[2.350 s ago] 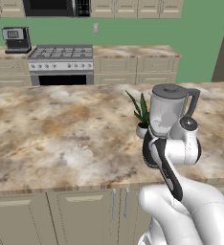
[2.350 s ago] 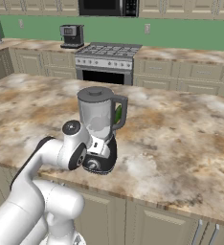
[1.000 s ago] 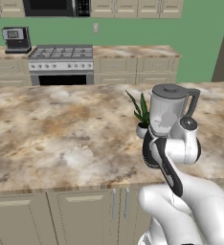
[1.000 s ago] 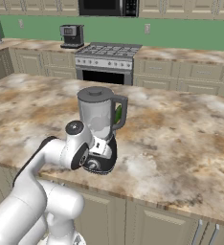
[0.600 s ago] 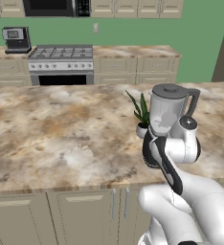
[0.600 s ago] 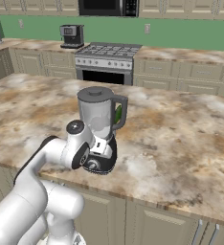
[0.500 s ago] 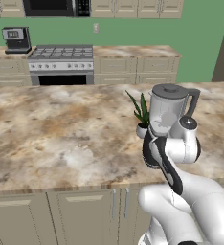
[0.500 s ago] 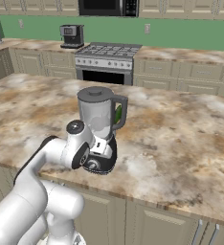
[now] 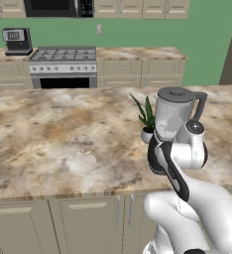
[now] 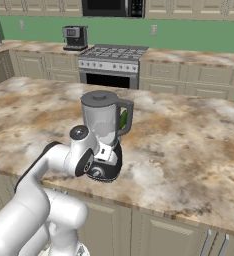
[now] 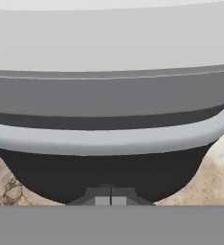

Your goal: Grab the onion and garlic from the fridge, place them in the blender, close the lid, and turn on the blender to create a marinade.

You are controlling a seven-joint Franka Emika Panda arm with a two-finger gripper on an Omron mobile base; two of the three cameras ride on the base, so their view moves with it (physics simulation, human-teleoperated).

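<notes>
The blender stands on the marble island near its front edge, with the dark lid seated on the jar's top. My gripper is shut, its tips together and pressed low against the blender's rounded black base, holding nothing. In the hand view the base and the grey collar above it sit very close. The onion and garlic are hidden; I cannot tell what is inside the jar. The fridge is out of view.
A small potted plant stands just behind the blender. The marble island spreads wide to the left. On the back counter are a stove and a black coffee machine.
</notes>
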